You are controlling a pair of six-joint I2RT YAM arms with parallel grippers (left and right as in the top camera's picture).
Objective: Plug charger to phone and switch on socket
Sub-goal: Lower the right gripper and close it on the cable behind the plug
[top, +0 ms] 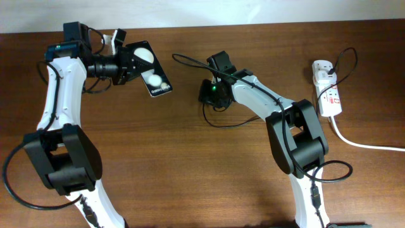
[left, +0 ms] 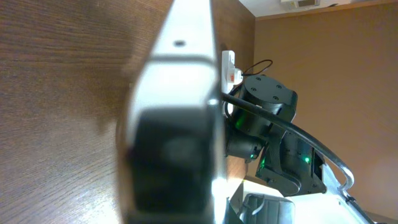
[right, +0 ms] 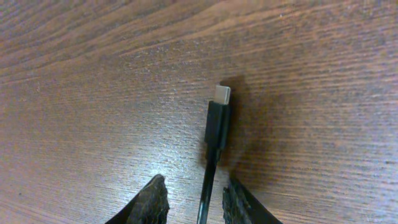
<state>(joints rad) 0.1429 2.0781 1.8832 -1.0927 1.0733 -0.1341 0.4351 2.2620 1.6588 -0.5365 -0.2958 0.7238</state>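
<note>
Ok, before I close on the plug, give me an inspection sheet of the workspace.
Surface: brown wood table, no spills seen.
Job's things: phone held in the left gripper; charger plug lying on the wood; power strip near the table's right edge.
Clutter: nothing seen.
Grippers: left gripper shut on the phone; right gripper open, fingers either side of the charger cable.
Cables: thin black charger cable runs back between the right fingers; thick white cord leaves the power strip rightwards.
Surroundings: tan wall beyond the table.
</note>
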